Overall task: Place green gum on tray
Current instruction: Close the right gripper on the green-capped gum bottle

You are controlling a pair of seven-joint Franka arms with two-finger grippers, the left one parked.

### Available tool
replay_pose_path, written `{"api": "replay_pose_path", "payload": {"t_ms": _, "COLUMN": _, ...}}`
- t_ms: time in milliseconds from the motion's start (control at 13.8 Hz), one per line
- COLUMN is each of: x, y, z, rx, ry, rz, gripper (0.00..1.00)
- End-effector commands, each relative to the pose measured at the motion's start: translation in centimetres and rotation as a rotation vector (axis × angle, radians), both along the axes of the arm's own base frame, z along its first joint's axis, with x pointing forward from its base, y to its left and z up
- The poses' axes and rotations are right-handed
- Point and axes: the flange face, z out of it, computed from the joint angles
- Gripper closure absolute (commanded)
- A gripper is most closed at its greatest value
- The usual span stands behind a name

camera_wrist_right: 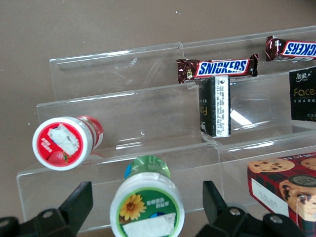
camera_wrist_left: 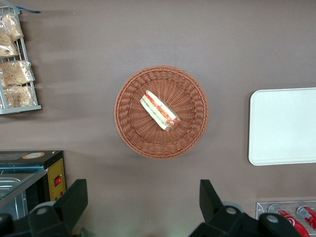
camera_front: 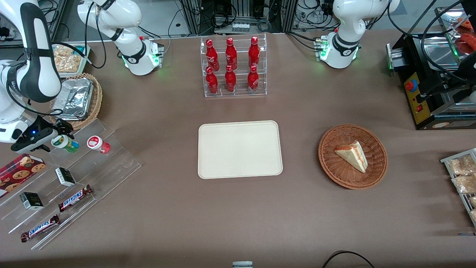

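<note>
The gripper [camera_wrist_right: 145, 207] hangs open at the clear stepped rack [camera_front: 96, 163], one finger on each side of the green gum [camera_wrist_right: 147, 205] without touching it. The gum lies on the rack's top step beside the red canister [camera_wrist_right: 63, 141]. The tray [camera_front: 239, 149] sits bare mid-table, well apart, on brown cloth [camera_front: 223, 216]. Two bars [camera_wrist_right: 218, 68] read "SNICKERS"; a black box [camera_wrist_right: 302, 94] reads "Face".

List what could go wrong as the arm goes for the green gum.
The gripper sits open around the green gum on the clear stepped shelf.
1. The red canister lies right beside it; a finger could knock it.
2. The gum lies on its side, so its round body might slip when squeezed.
</note>
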Motion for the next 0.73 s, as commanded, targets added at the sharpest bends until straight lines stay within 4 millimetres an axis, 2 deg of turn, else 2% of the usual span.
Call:
{"api": "replay_pose_path", "payload": {"t_ms": 0, "x": -0.2, "y": -0.4, "z": -0.3, "rx": -0.009, "ry": -0.004, "rz": 0.011, "gripper": 0.06}}
{"api": "replay_pose_path", "payload": {"t_ms": 73, "x": -0.2, "y": -0.4, "z": -0.4, "rx": -0.007, "ry": 0.002, "rz": 0.011, "gripper": 0.35}}
{"api": "replay_pose_path", "payload": {"t_ms": 145, "x": -0.2, "y": -0.4, "z": -0.4, "rx": -0.007, "ry": 0.002, "rz": 0.012, "gripper": 0.84}}
{"api": "replay_pose_path", "payload": {"t_ms": 218, "x": -0.1, "y": -0.4, "z": -0.1, "rx": -0.012, "ry": -0.001, "rz": 0.015, "gripper": 1.00}}
{"api": "replay_pose_path", "payload": {"t_ms": 363, "x": 0.0, "y": -0.3, "z": 0.3, "rx": -0.005, "ry": 0.017, "rz": 0.015, "gripper": 1.00}}
{"api": "replay_pose_path", "payload": {"t_ms": 508, "x": 0.7, "y": -0.1, "z": 1.9, "rx": -0.001, "ry": 0.023, "rz": 0.013, "gripper": 1.00}}
{"api": "replay_pose_path", "payload": {"t_ms": 653, "x": 1.7, "y": 0.0, "z": 4.9, "rx": 0.018, "ry": 0.050, "rz": 0.018, "gripper": 1.00}}
